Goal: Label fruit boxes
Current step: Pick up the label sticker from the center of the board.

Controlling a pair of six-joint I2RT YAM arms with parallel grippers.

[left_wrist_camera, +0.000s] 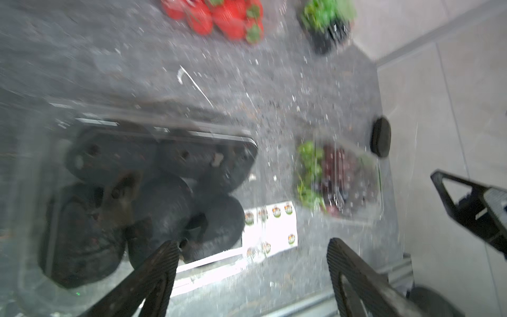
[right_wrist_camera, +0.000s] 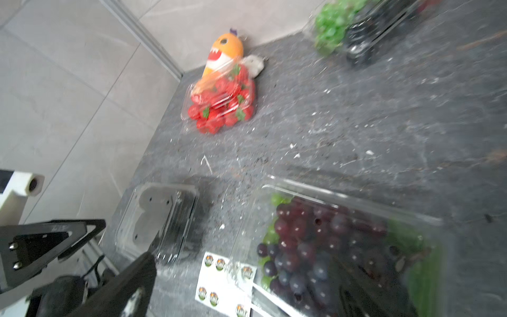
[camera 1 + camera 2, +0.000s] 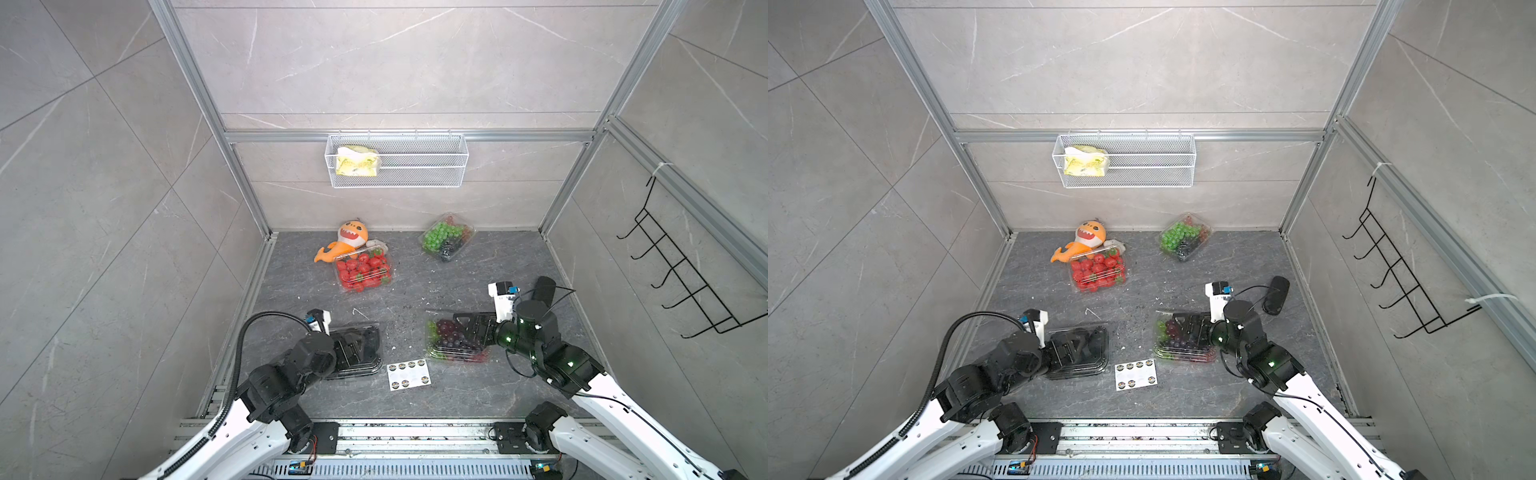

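1. Spreading under both arms, the dark grey stone desk [image 3: 415,291] carries four fruit boxes. No lid shows a label that I can make out, so the labelling looks barely begun.
2. The clear plastic clamshell box of dark avocado-like fruits [image 3: 372,345] sits directly under the left pincer [image 1: 251,243], whose jaws stand wide apart and hold nothing. The clear clamshell box of purple grapes [image 3: 446,332] lies under the right pincer [image 3: 463,329], which is also spread and empty.
3. The clear box of red strawberries [image 3: 362,272] and the clear box of green grapes [image 3: 445,237] sit well beyond both pincers, near the back wall.
4. The white rectangular sheet of round stickers [image 3: 408,374] lies flat between the two pincers, just beside the avocado box. The step in hand is probably lifting one sticker. To do it well, catch a sticker at its rim and peel low and slowly while the other pincer pins the sheet down.
5. The sheet is hemmed in by both near boxes, so a straight descent from above suits best. Open desk lies in front of the sheet towards the arm bases, and between the near and far boxes.
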